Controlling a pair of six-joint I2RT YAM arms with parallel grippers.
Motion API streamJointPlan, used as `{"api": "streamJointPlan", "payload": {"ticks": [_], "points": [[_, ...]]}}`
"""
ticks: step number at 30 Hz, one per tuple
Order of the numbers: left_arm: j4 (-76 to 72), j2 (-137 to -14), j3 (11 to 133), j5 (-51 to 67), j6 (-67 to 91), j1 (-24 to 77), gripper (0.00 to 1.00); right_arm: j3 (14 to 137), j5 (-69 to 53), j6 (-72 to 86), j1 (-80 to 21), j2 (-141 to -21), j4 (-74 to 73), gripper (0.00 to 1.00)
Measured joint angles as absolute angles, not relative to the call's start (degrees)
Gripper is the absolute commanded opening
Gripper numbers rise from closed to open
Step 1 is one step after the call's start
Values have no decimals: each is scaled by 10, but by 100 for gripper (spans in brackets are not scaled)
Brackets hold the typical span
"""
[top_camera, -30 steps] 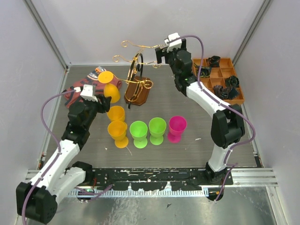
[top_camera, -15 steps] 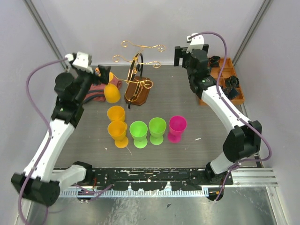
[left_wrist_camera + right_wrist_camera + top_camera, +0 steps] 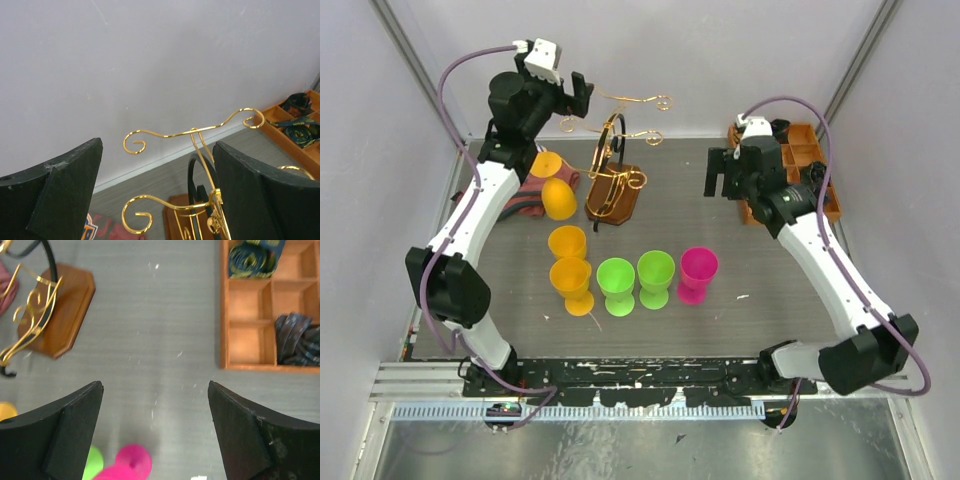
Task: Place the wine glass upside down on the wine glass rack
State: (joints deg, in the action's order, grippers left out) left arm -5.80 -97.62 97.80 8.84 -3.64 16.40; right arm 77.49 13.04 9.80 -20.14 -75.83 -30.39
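Wine glass rack (image 3: 216,199) sits beyond parted fingers (image 3: 65,192) of left gripper (image 3: 157,150), apparently untouched.

The rack (image 3: 612,196) stands upright toward the back of the table (image 3: 770,270), left of centre. It is thin gold wire, with curled scroll arms spreading high above a dark brown wooden oblong base.

Five plastic glasses are on the table. Four stand upright in a row in front of the rack: the front orange glass (image 3: 571,279), left green glass (image 3: 616,279), right green glass (image 3: 656,271) and pink glass (image 3: 699,269). The rear orange glass (image 3: 567,242) stands just behind the front orange one. The third orange glass (image 3: 558,196) hangs upside down on the rack, just left of its base.
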Motion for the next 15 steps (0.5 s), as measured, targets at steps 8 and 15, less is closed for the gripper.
{"api": "streamJointPlan", "payload": {"ticks": [8, 15], "points": [[-61, -1002, 1028, 98, -10, 164, 98, 733, 34, 139, -202, -667, -439, 85], [-58, -1006, 1028, 97, -6, 164, 98, 634, -30, 175, -205, -597, -481, 83]]}}
